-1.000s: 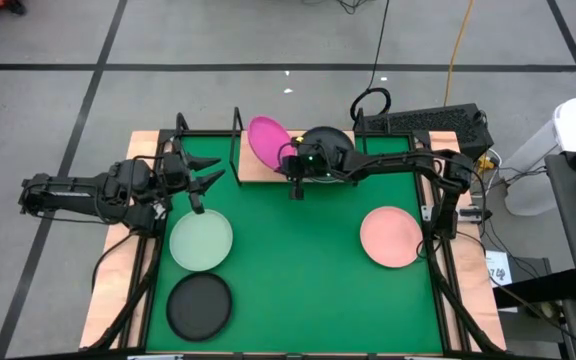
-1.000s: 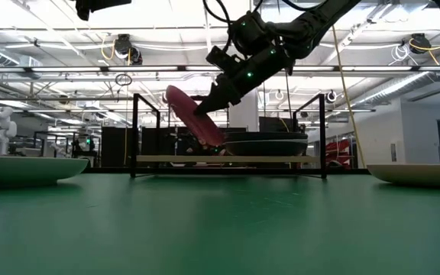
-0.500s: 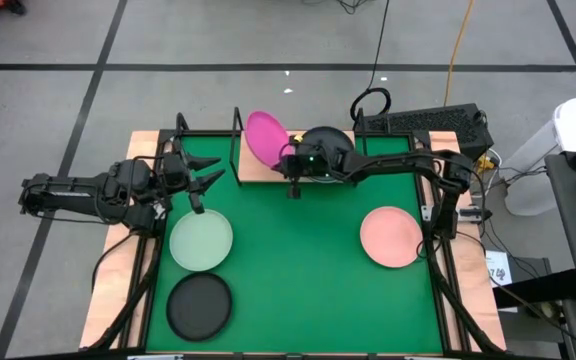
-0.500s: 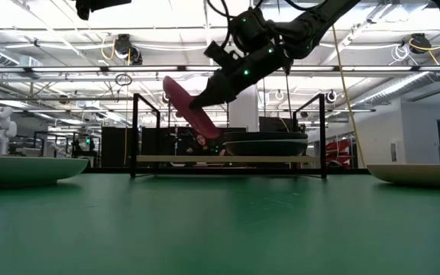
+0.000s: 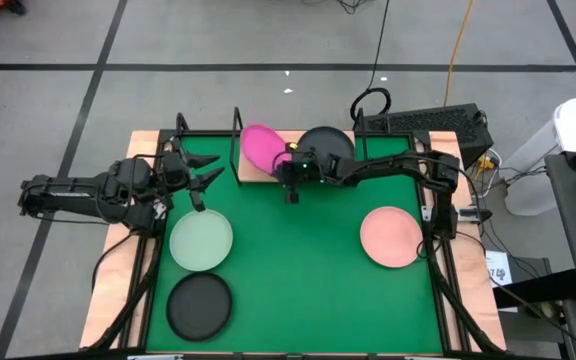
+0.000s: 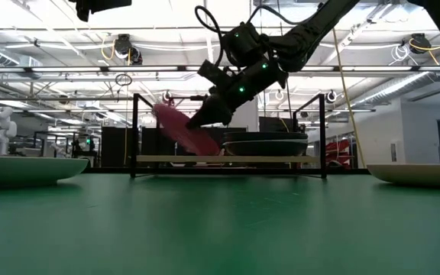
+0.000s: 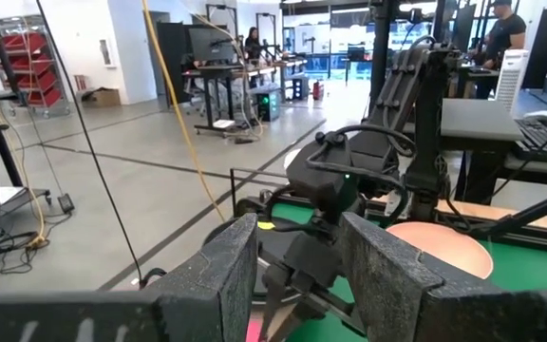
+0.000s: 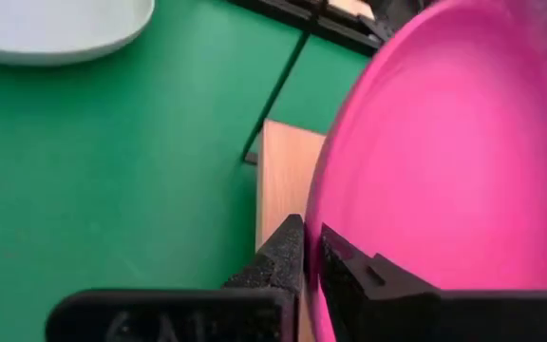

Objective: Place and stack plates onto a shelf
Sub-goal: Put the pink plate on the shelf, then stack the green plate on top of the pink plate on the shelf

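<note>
My right gripper [image 5: 288, 168] is shut on the magenta plate [image 5: 259, 146] over the left half of the light-wood shelf [image 5: 252, 171]. In the low view the plate [image 6: 180, 130] is tilted, with its low edge close above the shelf board [image 6: 205, 159]. A dark grey plate [image 5: 330, 143] lies on the shelf's right half. My left gripper [image 5: 204, 185] is open and empty at the mat's left side, above the mint-green plate [image 5: 201, 240]. A dark grey plate [image 5: 199, 305] and a light pink plate [image 5: 391, 236] lie flat on the mat. My right gripper pinches the magenta plate's rim [image 8: 311, 249] between its two fingers [image 8: 283, 255], one on the plate's hollow face and one on its underside. The fingers come from the table's right, slanting down. The plate is tilted, its far-left edge highest.
Thin black rod uprights [image 6: 135, 134] stand at the shelf's ends and back. The green mat [image 5: 298, 270] covers the table between the loose plates. The left wrist view shows my right arm [image 7: 349, 180] and the pink plate [image 7: 440, 249] beyond it.
My right gripper has carried the magenta plate a little toward the table's left edge and down toward the shelf board. The plate has tipped flatter, and its raised edge is lower than before.
</note>
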`<control>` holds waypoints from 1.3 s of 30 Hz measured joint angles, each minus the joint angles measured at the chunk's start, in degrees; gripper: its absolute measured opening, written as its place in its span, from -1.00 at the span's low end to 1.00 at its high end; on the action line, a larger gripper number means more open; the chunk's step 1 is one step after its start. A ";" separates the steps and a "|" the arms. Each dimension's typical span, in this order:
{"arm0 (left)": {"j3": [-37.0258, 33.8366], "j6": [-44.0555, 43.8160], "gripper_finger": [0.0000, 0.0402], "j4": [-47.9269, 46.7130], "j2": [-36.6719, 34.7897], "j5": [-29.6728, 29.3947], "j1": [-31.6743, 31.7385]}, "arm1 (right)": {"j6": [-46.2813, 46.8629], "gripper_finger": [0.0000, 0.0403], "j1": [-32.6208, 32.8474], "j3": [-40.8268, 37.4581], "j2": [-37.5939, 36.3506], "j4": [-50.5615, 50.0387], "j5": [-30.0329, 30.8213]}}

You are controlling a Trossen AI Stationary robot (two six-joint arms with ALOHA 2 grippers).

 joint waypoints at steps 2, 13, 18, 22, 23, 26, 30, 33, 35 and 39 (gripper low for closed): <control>0.00 -0.10 -0.22 -0.01 0.01 0.00 -0.02 | -0.15 -0.89 0.04 0.00 0.00 0.23 -0.15; 0.00 -0.77 -0.22 -0.13 0.02 0.00 0.00 | 1.53 -0.77 0.04 0.02 0.00 1.19 -0.01; 0.00 -1.07 -0.22 -0.14 0.02 0.00 -0.01 | 1.54 -0.65 0.04 0.02 0.00 1.07 -0.12; 0.00 -1.71 -0.22 -0.56 0.00 0.00 -0.01 | 2.05 -0.56 0.06 0.02 -0.13 1.10 -0.17; 0.00 -1.75 -0.22 -0.78 0.02 0.00 -0.01 | 2.42 -0.54 0.14 0.02 -0.48 0.82 -0.18; 0.00 -2.23 -0.22 -1.61 0.02 0.00 0.00 | 4.12 -0.50 1.17 0.02 -3.04 -0.65 -0.23; 0.00 -3.59 -0.22 -3.53 0.01 0.01 -0.02 | 4.47 -0.50 5.23 0.02 -10.08 -4.59 -0.26; 0.00 -5.77 -0.22 -6.08 0.02 0.74 -0.02 | 2.26 -0.53 8.99 0.07 -16.15 -9.68 -0.20; 0.00 -7.16 -0.22 -8.04 0.34 1.32 -0.07 | 1.12 -0.54 11.29 0.07 -20.20 -13.74 -0.03; -0.01 -10.21 -0.22 -11.62 1.85 1.46 -0.33 | 1.25 -0.54 15.47 0.07 -27.18 -21.72 4.57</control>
